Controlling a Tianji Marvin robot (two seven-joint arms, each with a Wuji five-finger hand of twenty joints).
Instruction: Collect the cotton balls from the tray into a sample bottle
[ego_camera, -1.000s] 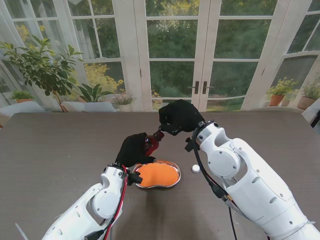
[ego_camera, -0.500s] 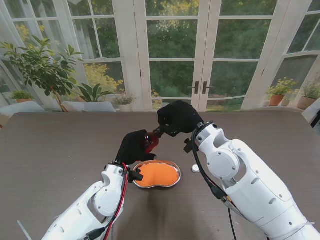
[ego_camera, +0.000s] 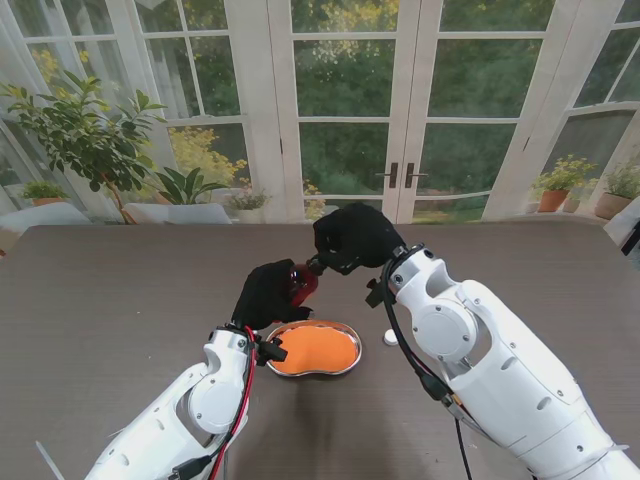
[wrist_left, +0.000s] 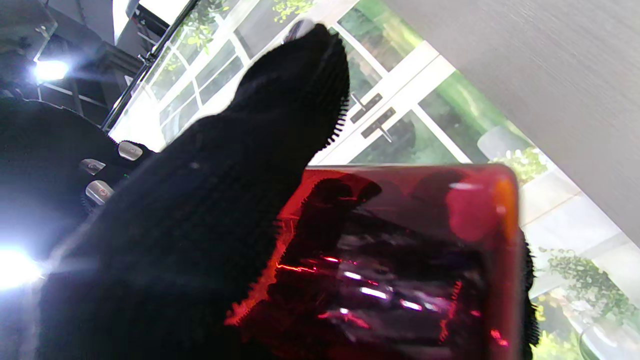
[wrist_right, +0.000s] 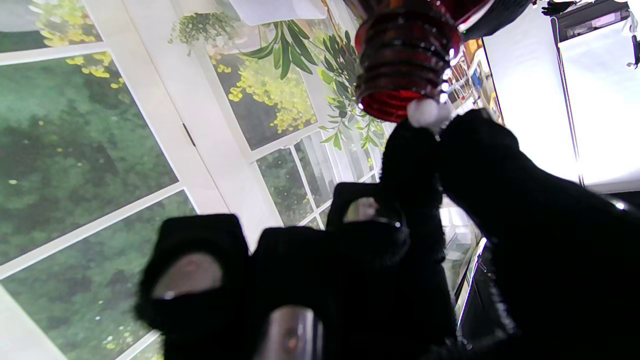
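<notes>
Red bottle (ego_camera: 303, 281) stays gripped in our left hand (ego_camera: 268, 293); our right hand (ego_camera: 352, 236) keeps pinching a cotton ball (wrist_right: 423, 112) against its mouth, barely shifted.

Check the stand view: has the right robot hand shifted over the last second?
Yes, slightly: the right robot hand has crept left and a touch nearer to me, judged against the tray.

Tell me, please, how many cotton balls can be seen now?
1. One cotton ball is pinched in the right hand at the mouth of the red sample bottle held by the left hand. Others may be hidden inside the bottle.
</notes>
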